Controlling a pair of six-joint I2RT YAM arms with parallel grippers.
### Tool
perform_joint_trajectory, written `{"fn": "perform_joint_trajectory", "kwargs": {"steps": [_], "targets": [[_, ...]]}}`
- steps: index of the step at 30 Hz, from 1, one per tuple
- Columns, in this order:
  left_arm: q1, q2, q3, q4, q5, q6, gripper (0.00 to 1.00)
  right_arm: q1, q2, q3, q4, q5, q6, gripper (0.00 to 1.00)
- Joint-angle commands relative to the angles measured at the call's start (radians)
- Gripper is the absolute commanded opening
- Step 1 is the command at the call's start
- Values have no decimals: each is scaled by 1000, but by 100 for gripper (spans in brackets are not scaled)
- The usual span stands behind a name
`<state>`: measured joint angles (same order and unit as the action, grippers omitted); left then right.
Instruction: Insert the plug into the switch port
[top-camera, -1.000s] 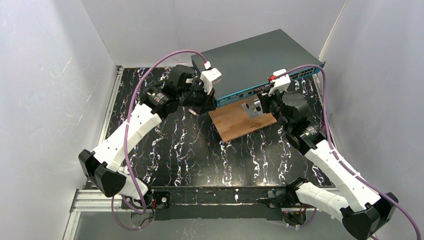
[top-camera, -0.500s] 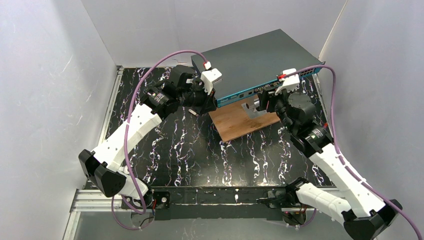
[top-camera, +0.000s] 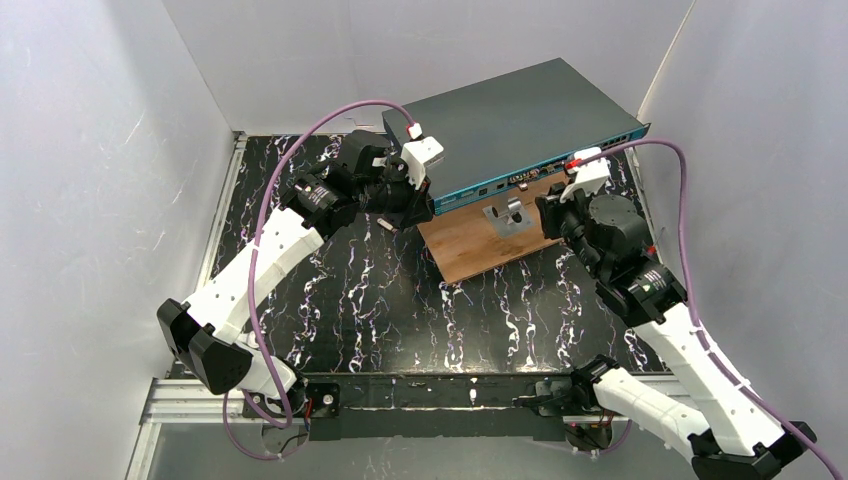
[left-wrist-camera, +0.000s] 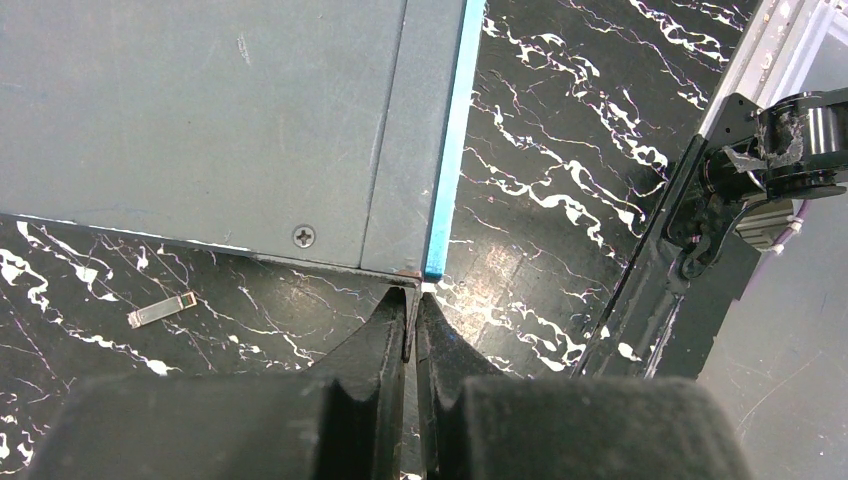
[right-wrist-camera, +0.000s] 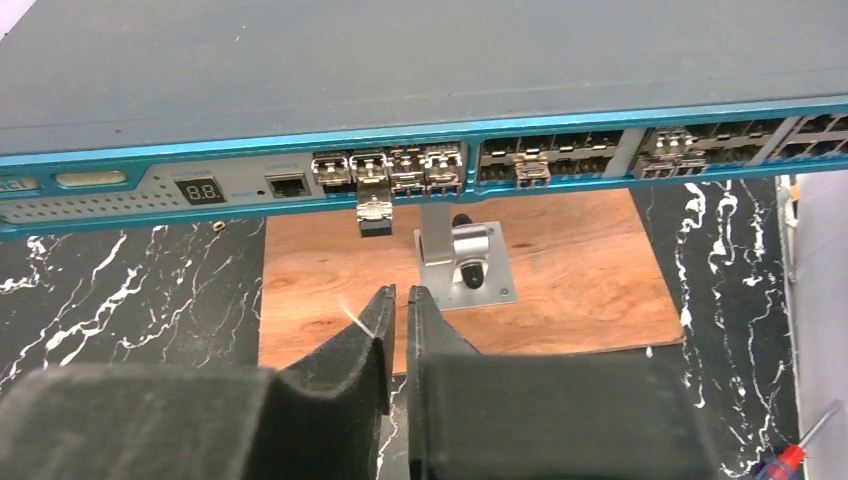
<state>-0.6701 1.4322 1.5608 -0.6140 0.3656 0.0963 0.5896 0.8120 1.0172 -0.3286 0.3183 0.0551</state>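
**Operator:** Describe the switch (top-camera: 510, 110) and its position.

**Technician:** It is a wide, flat box of matte dark grey sheet metal with square edges. It lies at the far side of the table (top-camera: 380, 290), right of centre. A glossy teal strip runs along its near face and carries rows of small square metal-lined sockets, a small digit display and a perforated vent panel.

**Operator:** And the plug (right-wrist-camera: 373, 210)?

**Technician:** It is a small dark block with a metal body. It sits in a socket left of the middle of the strip and projects toward the near side.

**Operator:** What is below the front face?

**Technician:** A smooth brown wooden board (right-wrist-camera: 570, 280) rests on the black, white-veined marbled surface and bears a shiny bent-metal bracket (right-wrist-camera: 465, 262).

**Operator:** State of the end effectors?

**Technician:** The left gripper (left-wrist-camera: 411, 300) has its black fingers closed on the thin metal edge of the box, with the tips at the left corner of the teal strip. The right gripper (right-wrist-camera: 400, 295) has its fingers slightly parted by a slim gap with nothing between them, near the plug but apart from it
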Motion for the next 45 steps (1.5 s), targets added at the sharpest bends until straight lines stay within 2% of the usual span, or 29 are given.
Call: {"fn": "perform_joint_trajectory", "kwargs": {"steps": [1,4,27,45], "targets": [[8,-18,37,30,-45,-7,0,-1,20,12,53,-33,11,10],[8,-18,35,28,-45,-4,0,-1,37,11,89,-35,11,1],[11,-22,36,22,-27,3,0,-1,160,12,249,-38,-10,1],[11,-54,11,-4,29,22,0,-1,204,-138,515,-17,-2,1]]}}
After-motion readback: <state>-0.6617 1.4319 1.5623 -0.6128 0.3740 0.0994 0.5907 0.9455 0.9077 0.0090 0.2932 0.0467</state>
